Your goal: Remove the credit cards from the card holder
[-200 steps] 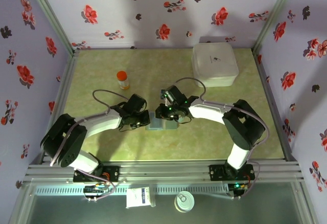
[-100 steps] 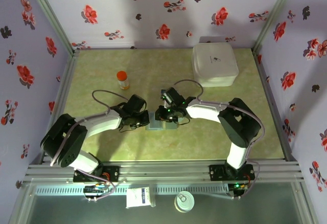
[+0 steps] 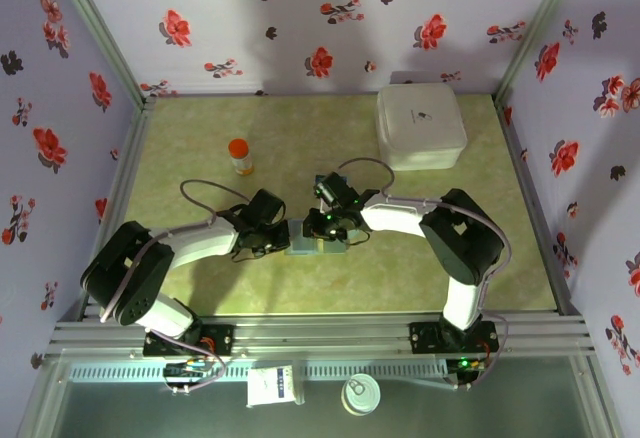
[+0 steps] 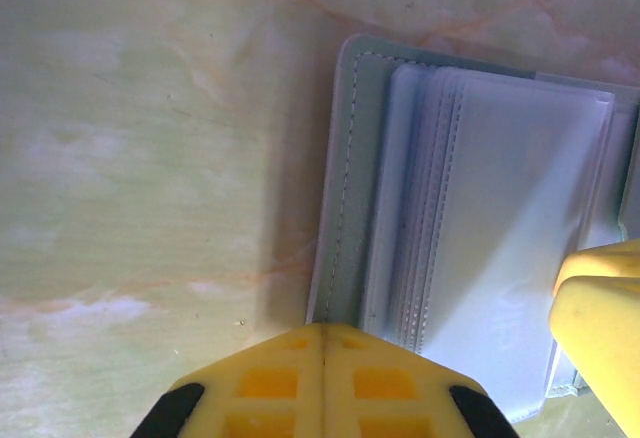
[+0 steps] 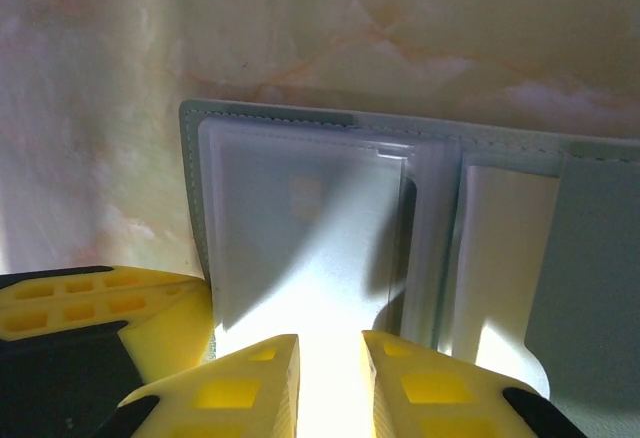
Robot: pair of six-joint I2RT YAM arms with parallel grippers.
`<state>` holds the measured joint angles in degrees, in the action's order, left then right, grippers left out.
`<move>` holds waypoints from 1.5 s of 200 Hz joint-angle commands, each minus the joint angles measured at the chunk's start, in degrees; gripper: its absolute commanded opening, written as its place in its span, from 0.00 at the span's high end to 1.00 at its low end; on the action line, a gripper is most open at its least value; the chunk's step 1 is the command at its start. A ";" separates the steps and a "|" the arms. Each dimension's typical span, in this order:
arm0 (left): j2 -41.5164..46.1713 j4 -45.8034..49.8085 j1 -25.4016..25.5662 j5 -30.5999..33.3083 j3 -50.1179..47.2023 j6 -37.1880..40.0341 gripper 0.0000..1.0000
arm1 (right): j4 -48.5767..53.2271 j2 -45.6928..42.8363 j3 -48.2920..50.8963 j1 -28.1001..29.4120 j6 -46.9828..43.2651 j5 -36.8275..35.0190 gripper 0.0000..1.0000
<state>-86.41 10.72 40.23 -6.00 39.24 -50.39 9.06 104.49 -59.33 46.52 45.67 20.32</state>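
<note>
Floral walls point(image 3: 300, 18) close in a green marbled table point(image 3: 200, 288). At its far right corner I see a white box point(image 3: 420, 128), and an orange bottle point(image 3: 240, 155) stands left of centre, well apart from the arms. On the ledge in front of the arm bases lie a small packet point(image 3: 274, 386) and a can point(image 3: 361, 394).

The holder point(image 4: 348, 158) lies open and flat at the middle of the table, between my two grippers, which meet over it from either side.

The left gripper point(image 4: 322, 343) is clenched, its two yellow tips pressed together with only a seam between them. The tips sit at the holder's stitched outer edge, right by the stacked clear sleeves point(image 4: 500, 218). I see nothing caught between them.

The right gripper point(image 5: 330, 358) hangs over the frosted sleeve on the same panel. Its tips stand a little apart, with bright glare in the gap. I cannot tell whether they pinch anything. One of its fingers point(image 4: 600, 328) shows at the sleeve's far side in the left wrist view, close to the left tips.

Something pale with a faint orange patch point(image 5: 305, 196) shows through the frosted sleeve. I cannot tell whether it is a card. The holder's other panel point(image 5: 590, 258) lies flat on the table.
</note>
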 commanded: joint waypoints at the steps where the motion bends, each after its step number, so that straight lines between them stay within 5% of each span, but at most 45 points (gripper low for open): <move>1: 0.04 0.70 -0.57 1.34 -1.07 1.01 0.96 | 2.70 -0.34 -0.83 0.49 0.21 -2.24 0.77; 117: 3.17 0.76 -0.85 1.47 -1.24 0.23 0.96 | 4.22 -2.65 1.56 0.26 -0.78 -5.33 0.77; 185: 8.54 -0.61 -0.98 -0.36 -0.30 -2.14 0.82 | 0.99 -2.97 3.64 0.05 0.31 -4.24 0.78; 300: 0.11 -7.29 -0.94 -6.25 1.93 -4.81 0.72 | -1.70 -3.85 6.25 -0.65 0.98 -3.73 0.88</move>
<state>-85.10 4.86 39.72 -10.90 39.07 -54.08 7.57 102.00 -54.26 46.39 45.69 16.34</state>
